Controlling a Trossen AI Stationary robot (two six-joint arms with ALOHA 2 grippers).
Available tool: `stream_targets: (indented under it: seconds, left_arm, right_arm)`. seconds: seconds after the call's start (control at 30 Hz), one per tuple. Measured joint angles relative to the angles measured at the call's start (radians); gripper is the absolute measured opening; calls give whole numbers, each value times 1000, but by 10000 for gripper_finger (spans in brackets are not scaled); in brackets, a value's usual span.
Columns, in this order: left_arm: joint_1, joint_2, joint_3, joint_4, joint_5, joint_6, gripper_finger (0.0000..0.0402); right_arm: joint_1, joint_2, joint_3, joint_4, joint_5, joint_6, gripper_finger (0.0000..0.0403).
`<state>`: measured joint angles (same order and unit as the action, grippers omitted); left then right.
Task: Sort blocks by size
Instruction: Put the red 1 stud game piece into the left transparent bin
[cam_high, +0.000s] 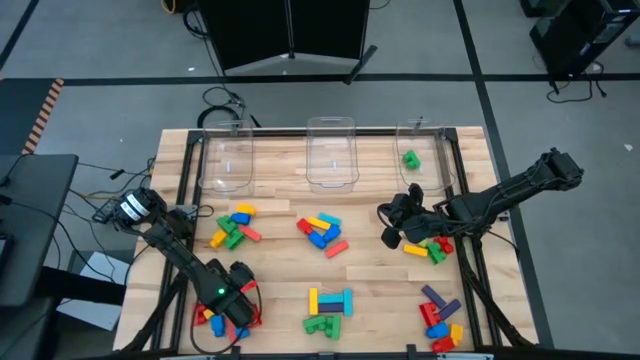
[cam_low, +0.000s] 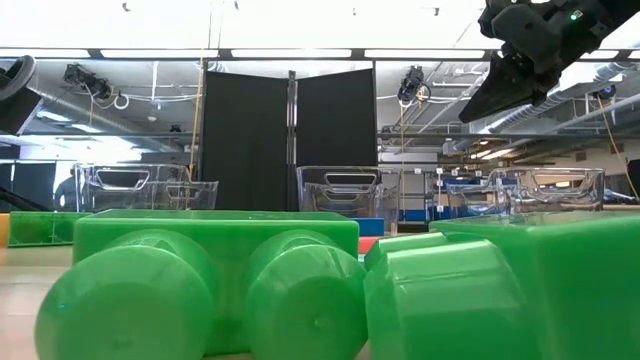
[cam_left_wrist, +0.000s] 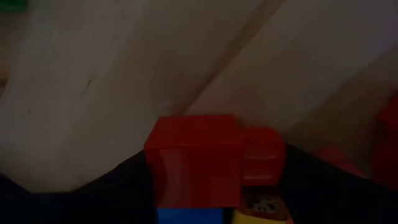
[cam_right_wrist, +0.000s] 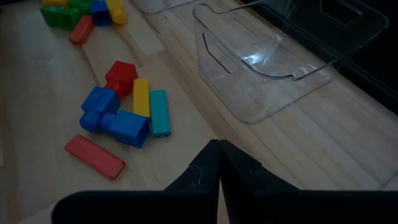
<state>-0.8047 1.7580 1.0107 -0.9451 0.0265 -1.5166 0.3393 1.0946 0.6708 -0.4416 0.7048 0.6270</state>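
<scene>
Seen from above, the left gripper (cam_high: 232, 305) is low over a block pile at the table's (cam_high: 280, 270) seven o'clock corner. Its fingers are spread around a red block (cam_left_wrist: 196, 160), possibly about to clamp it. The right gripper (cam_high: 392, 222), closed and empty, hovers at two o'clock between the bins (cam_high: 331, 150) and another pile, leaving the centre free. One green block (cam_high: 411, 159) lies in the right bin.
</scene>
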Motion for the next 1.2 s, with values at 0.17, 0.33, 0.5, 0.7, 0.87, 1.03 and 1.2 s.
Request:
stream_targets:
  seconds: [0.17, 0.33, 0.5, 0.7, 0.87, 1.03, 1.2]
  left_arm:
    - [0, 1, 1, -16, -2, 1, 279]
    - [7, 1, 1, -20, -7, 9, 278]
    - [10, 1, 0, -14, -16, 13, 279]
    - [10, 7, 38, -37, -81, 44, 279]
    - [18, 6, 75, -62, -106, 50, 279]
    - [54, -26, 89, -54, -131, 102, 279]
    - [109, -115, 89, -66, -200, 181, 279]
  right_arm:
    - [0, 0, 0, -1, 0, -2, 18]
    - [3, 0, 0, -5, 0, -2, 18]
    - [22, 0, 0, -21, 0, -2, 23]
    - [55, 0, 0, -34, -37, -2, 21]
    - [82, 0, 0, -34, -43, 1, 20]
    - [101, 0, 0, -33, -44, 5, 20]
    - [106, 0, 0, -33, -44, 6, 20]
